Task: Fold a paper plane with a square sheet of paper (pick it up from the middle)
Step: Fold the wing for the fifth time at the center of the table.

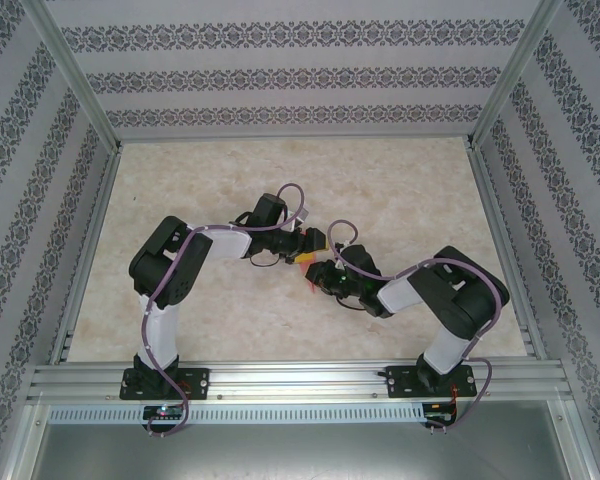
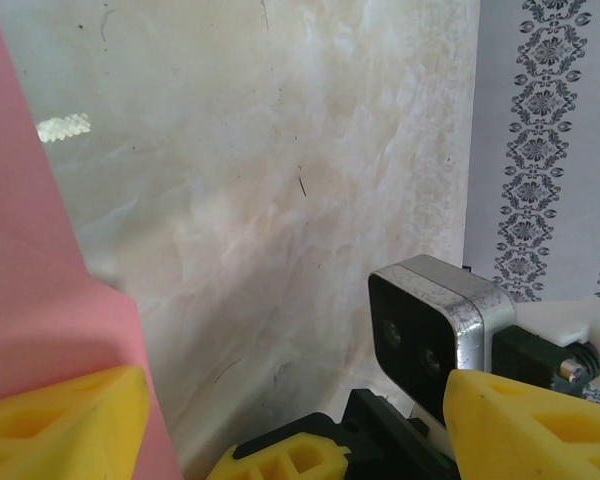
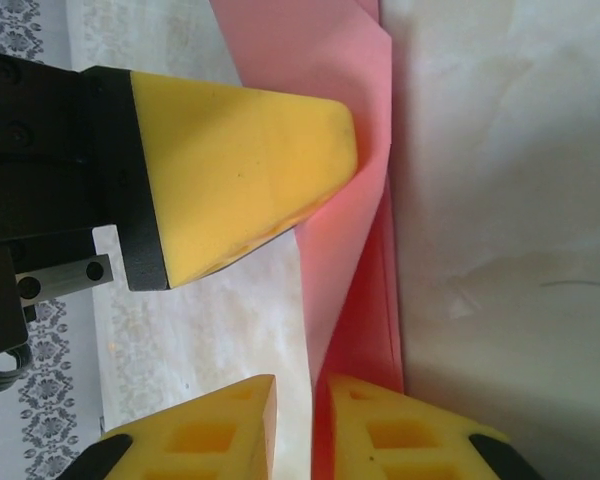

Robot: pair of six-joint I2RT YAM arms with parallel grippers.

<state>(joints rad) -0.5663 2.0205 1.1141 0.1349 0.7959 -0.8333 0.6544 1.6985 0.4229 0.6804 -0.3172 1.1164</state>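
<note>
Right wrist view has the creased pink paper (image 3: 360, 260) rising straight out of the right gripper (image 3: 302, 430) with the table (image 3: 500, 200) behind it. The gripper's 2 jaws stand a crack apart around the paper's lower edge rather than pinching it, likely so the sheet can shift for a new hold. Just beyond the right gripper, 1 finger (image 3: 250, 170) of the left gripper (image 2: 295, 395) lies flat against the paper's side, probably to steady the flap or press the crease, and that gripper's jaws are spread wide, clamping nothing.
</note>
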